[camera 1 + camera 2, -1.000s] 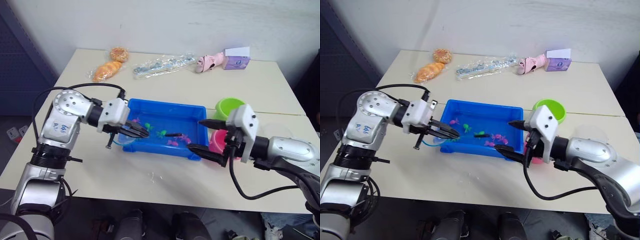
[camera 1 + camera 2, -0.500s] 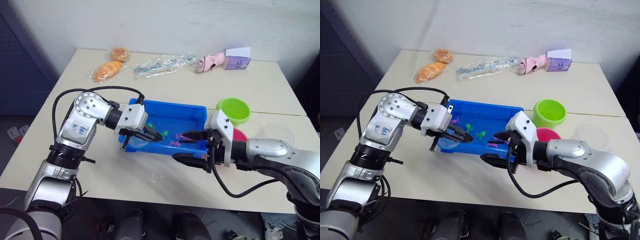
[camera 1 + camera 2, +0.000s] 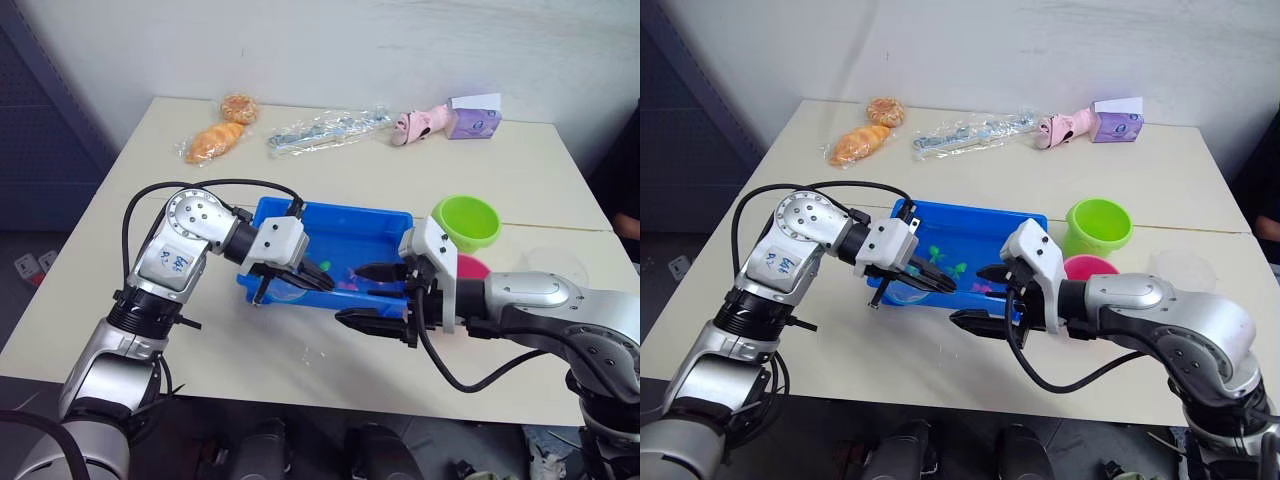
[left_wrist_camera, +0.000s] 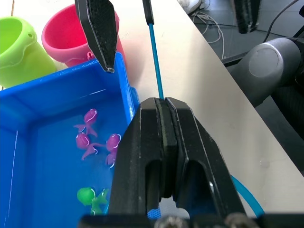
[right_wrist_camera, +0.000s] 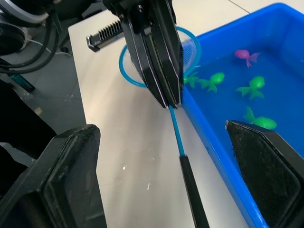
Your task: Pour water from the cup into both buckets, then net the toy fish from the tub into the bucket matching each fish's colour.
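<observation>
Blue tub [image 3: 970, 225] w/ toy fish [image 4: 88, 121]

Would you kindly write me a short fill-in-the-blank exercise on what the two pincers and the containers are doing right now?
1. The left pincer is shut on the thin handle of the ____.
2. The right pincer, its fingers spread, is ____.
3. The tub holds toy fish in pink and ____.
4. Beside the green bucket stands a ____ bucket.

Missing words: net; open; green; pink
</observation>
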